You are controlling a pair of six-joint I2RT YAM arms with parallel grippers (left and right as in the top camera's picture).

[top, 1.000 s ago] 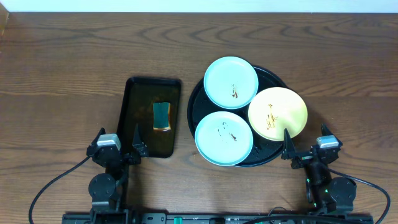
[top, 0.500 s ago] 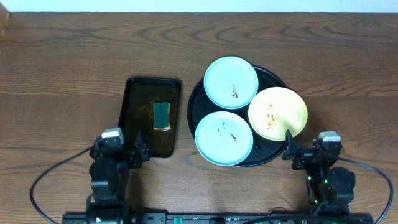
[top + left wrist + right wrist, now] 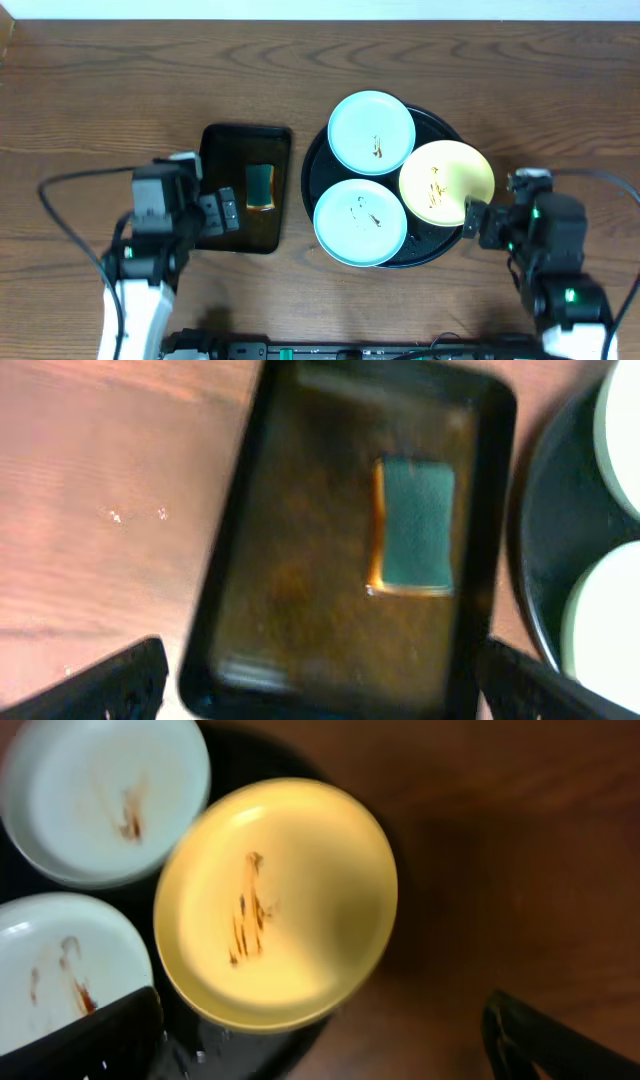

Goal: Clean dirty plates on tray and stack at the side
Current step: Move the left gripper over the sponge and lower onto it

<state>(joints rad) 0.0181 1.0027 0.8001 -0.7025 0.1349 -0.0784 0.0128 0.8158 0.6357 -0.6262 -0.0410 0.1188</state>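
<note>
Three smeared plates (image 3: 360, 222) are sat on the round black tray (image 3: 430, 250), right of middle on the bench (image 3: 100, 90), yellow one nearest the right fingers (image 3: 472, 222). Those and the left fingers (image 3: 224, 212) are spread wide, nothing gripped.

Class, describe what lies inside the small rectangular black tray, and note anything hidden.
One green sponge with an orange edge lies flat inside the rectangular tray, on its brown-tinted floor. The floor beneath the sponge is covered.
</note>
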